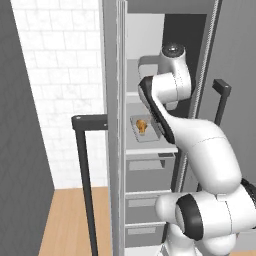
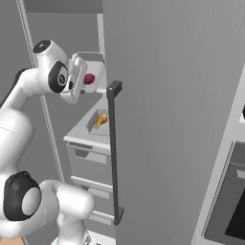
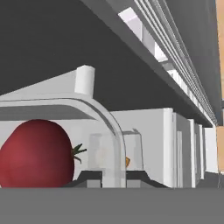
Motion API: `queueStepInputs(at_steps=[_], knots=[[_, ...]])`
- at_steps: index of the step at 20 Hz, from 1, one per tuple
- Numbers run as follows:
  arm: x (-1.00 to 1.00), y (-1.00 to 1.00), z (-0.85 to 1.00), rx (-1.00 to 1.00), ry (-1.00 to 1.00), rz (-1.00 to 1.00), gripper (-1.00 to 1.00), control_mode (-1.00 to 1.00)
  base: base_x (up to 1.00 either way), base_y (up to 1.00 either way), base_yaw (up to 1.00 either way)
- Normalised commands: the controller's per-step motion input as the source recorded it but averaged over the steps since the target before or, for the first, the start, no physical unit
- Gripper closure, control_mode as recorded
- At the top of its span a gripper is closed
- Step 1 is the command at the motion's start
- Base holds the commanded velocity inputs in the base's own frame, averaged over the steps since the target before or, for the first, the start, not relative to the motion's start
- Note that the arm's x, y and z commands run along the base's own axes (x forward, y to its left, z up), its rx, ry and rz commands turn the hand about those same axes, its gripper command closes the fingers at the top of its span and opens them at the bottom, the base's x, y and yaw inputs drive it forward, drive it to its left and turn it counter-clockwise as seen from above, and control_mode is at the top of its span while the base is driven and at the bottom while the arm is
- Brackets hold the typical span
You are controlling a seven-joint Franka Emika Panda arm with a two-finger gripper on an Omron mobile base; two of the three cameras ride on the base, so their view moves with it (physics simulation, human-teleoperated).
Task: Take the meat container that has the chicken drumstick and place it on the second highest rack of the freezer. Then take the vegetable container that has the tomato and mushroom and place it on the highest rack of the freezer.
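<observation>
My gripper (image 2: 81,81) is shut on the rim of the clear vegetable container (image 2: 92,63), held steeply tilted inside the open freezer (image 1: 114,150) at the level of the highest rack (image 2: 97,90). The tomato (image 2: 89,78) lies in the container and looms large and red, the tomato (image 3: 35,154) at the lower left of the hand view. The mushroom is hidden. The meat container (image 1: 145,131) with the chicken drumstick (image 1: 142,126) rests flat on the second highest rack (image 1: 150,149), below my hand. From the right, the drumstick (image 2: 100,120) shows on that same rack (image 2: 79,134).
The freezer door (image 2: 172,119) stands open on the right with its long dark bar handle (image 2: 113,148). Another dark bar handle (image 1: 82,165) stands at the left. Drawers (image 1: 147,172) sit under the racks. A black-fronted oven (image 2: 229,210) is at the far right.
</observation>
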Motion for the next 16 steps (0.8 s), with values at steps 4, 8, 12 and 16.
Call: queueStepInputs(at_steps=[4, 8, 12, 16], knots=[[0.66, -0.07, 0.09, 0.0, 0.0, 0.0, 1.0, -1.0, 0.0, 0.0, 0.0], [0.66, -0.09, 0.04, 0.0, 0.0, 0.0, 1.0, -1.0, 0.0, 0.0, 0.0], [0.67, -0.15, -0.03, 0.0, 0.0, 0.0, 1.0, -1.0, 0.0, 0.0, 0.0], [0.59, -0.16, -0.36, 0.0, 0.0, 0.0, 1.0, -1.0, 0.0, 0.0, 0.0]])
